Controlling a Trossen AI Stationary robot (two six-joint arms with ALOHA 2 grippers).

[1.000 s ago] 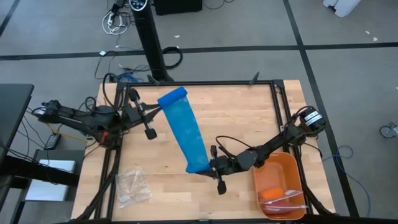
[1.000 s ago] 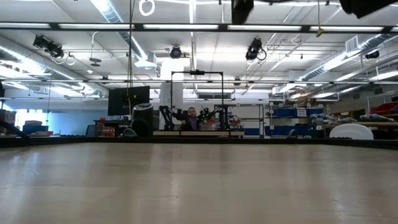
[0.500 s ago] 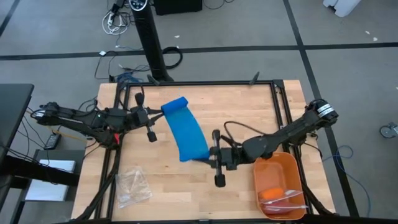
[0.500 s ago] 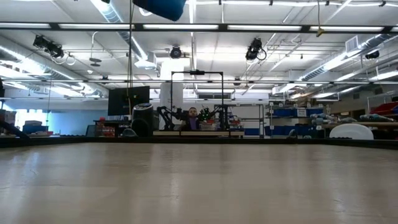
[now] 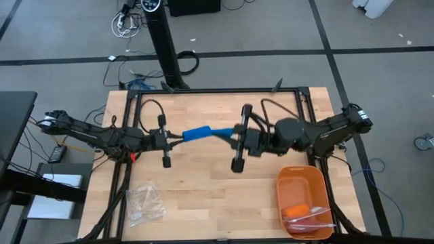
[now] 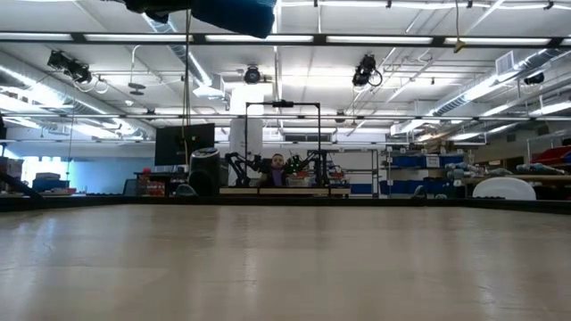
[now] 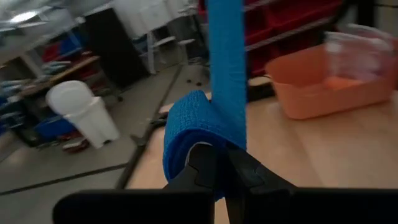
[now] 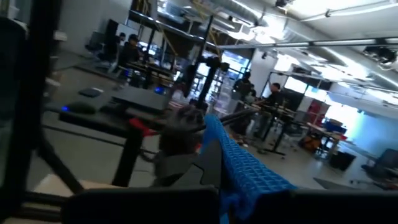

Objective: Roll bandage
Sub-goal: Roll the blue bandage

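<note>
In the low view only the lower edge of the bandage (image 6: 230, 13) showed, cut off by the upper edge, with a dark piece of an arm beside it. The left gripper (image 7: 219, 171) hid the bandage end it pinched (fingertips buried in blue folds). The right gripper (image 8: 214, 163) was a blurred dark mass, its fingers indistinct. People in the room behind (image 8: 272, 99) were too small to make out.

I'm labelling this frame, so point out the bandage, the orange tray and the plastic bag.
bandage (image 5: 199, 133): high view, blue strip's thicker end.
orange tray (image 5: 324, 189): high view, side rim.
plastic bag (image 5: 144, 203): high view, its middle.
</note>
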